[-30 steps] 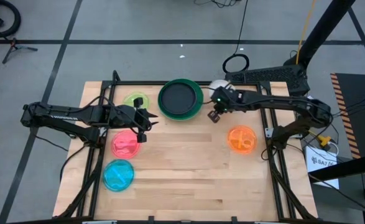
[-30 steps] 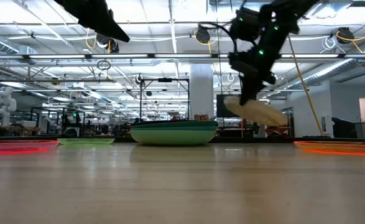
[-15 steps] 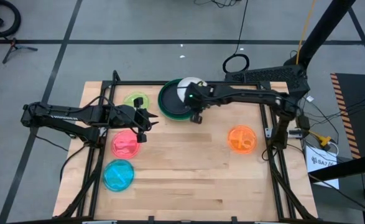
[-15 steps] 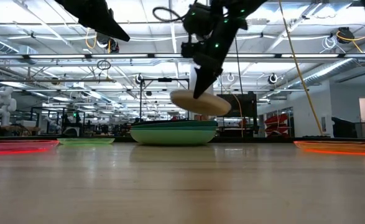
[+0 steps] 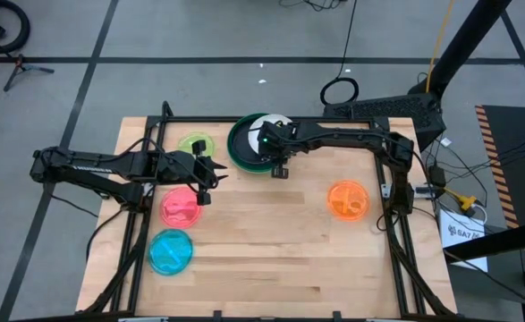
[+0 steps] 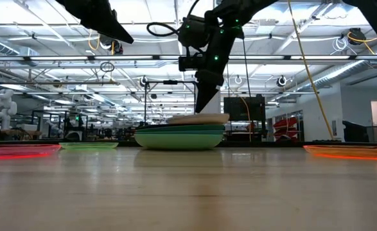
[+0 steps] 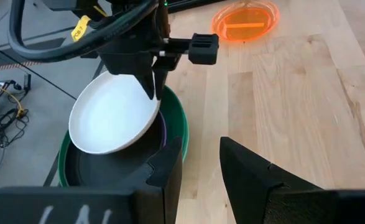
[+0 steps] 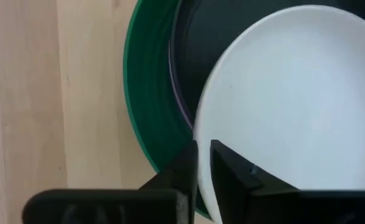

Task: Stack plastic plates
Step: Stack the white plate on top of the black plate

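At the far middle of the table stands a stack of plates with a dark green rim (image 5: pixel 235 148) and a black plate (image 8: pixel 201 37) inside it. A white plate (image 7: pixel 110 115) lies on the black one, off-centre toward the far side. My right gripper (image 8: pixel 204 155) points down at the white plate's near rim, one finger on each side, with a narrow gap between the fingers. My left gripper (image 7: pixel 199 144) hangs open and empty over the table's left part, above the pink plate (image 5: pixel 182 206). My right gripper has its fingers (image 8: pixel 185 171) astride the white plate's near rim (image 8: pixel 202 146), slanting down from the near right. I cannot tell whether they touch the rim. The plate lies almost level (image 6: pixel 198 119) on the stack.
A yellow-green plate (image 5: pixel 195 143) lies at the far left, the pink one nearer, and a blue one (image 5: pixel 171 250) near the left front. An orange plate (image 5: pixel 347 199) lies at the right. The wood between them, in the middle and at the front, is bare.
My right gripper has carried the white plate toward the table's left, from beside the stack to over it, rolling its wrist and sinking. The plate hung tilted below the fingers and clear of the stack; now it lies on the black plate.
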Robot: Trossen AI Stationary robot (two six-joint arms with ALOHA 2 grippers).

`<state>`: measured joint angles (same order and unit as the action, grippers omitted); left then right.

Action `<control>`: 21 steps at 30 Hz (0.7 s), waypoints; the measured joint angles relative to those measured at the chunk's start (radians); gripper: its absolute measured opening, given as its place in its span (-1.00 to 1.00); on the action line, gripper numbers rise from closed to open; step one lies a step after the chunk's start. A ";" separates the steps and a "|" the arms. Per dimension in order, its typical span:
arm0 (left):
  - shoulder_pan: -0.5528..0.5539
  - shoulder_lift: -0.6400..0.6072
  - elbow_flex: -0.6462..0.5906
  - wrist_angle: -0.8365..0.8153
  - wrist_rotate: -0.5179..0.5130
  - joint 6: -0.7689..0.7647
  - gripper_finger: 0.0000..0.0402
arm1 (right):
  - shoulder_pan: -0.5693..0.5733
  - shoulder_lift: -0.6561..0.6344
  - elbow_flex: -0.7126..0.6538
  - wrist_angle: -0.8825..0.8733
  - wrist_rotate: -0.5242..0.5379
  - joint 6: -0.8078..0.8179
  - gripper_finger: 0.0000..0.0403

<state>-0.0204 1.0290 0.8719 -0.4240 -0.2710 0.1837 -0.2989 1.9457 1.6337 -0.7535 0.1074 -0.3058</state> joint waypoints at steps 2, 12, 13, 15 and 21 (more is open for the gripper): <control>0.000 0.000 0.000 0.000 0.000 0.000 -0.43 | 0.000 0.000 0.000 0.000 -0.001 0.002 -0.77; 0.000 0.000 0.000 0.000 0.000 -0.002 -0.43 | 0.000 -0.007 0.000 0.008 0.054 0.073 -0.55; 0.000 0.000 0.000 0.000 0.000 -0.002 -0.43 | 0.000 -0.011 0.000 0.008 0.054 0.084 -0.56; 0.000 0.000 0.000 0.000 0.000 -0.002 -0.43 | 0.000 -0.021 0.000 0.010 0.064 0.096 -0.57; 0.000 0.000 0.000 0.001 0.000 -0.002 -0.43 | -0.029 -0.041 0.000 0.069 0.190 0.112 -0.68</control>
<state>-0.0204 1.0290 0.8715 -0.4232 -0.2710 0.1818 -0.3277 1.9045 1.6337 -0.6844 0.2977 -0.1941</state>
